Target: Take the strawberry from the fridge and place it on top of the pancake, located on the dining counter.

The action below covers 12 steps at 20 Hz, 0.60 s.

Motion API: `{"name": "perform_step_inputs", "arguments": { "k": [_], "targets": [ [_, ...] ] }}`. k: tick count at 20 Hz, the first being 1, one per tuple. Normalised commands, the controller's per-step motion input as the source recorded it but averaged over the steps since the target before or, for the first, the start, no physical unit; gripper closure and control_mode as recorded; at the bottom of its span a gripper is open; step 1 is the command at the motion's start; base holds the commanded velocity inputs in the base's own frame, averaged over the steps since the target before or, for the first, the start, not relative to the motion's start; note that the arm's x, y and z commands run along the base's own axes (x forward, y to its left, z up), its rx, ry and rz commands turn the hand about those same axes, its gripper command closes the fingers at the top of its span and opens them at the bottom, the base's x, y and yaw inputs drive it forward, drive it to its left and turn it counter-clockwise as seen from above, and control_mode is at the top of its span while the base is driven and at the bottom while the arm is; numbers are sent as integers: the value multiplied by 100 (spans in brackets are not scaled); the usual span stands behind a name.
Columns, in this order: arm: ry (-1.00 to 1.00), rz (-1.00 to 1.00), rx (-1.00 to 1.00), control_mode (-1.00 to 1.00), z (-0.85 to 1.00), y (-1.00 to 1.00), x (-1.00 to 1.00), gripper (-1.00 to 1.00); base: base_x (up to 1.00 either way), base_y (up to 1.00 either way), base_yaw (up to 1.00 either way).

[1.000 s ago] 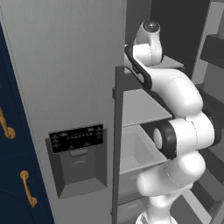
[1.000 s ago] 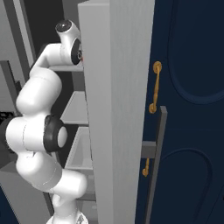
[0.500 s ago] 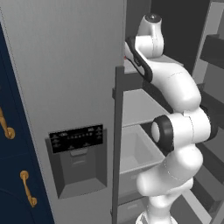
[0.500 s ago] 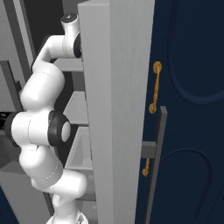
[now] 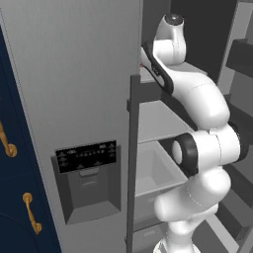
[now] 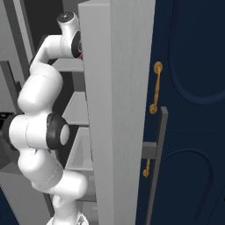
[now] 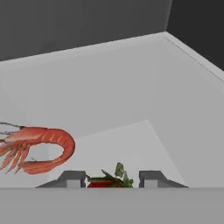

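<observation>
The fridge (image 5: 74,74) stands with one door (image 6: 114,88) swung open, and my arm reaches into its upper shelf (image 7: 131,87). The strawberry (image 7: 107,181), red with a green leafy top, sits at the bottom of the hand view. My gripper (image 7: 111,179) is shut on it, one fingertip (image 7: 72,178) on each side. In the left base view my hand (image 5: 148,59) sits high, partly hidden behind the closed door's edge. The pancake and the dining counter are out of view.
A red shrimp (image 7: 39,148) lies on the same shelf, left of the strawberry. Below are another shelf (image 5: 158,121) and a white drawer (image 5: 153,168). A long grey handle (image 5: 132,163) stands beside the arm. Navy cabinets with brass handles (image 6: 154,88) flank the fridge.
The arm has stretched upward, and the hand has gone higher. The fridge and its doors have not moved.
</observation>
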Motion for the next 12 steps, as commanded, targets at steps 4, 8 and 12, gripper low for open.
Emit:
{"name": "perform_step_inputs", "arguments": {
  "k": [4,8,12],
  "targets": [
    [-37,21,-12,-100,0,-18,-24,100,0,0,0],
    [-21,29,-2,-100,9,-11,-72,100,0,0,0],
    [-14,5,0,-100,14,28,-100,100,0,0,0]
  ]
}}
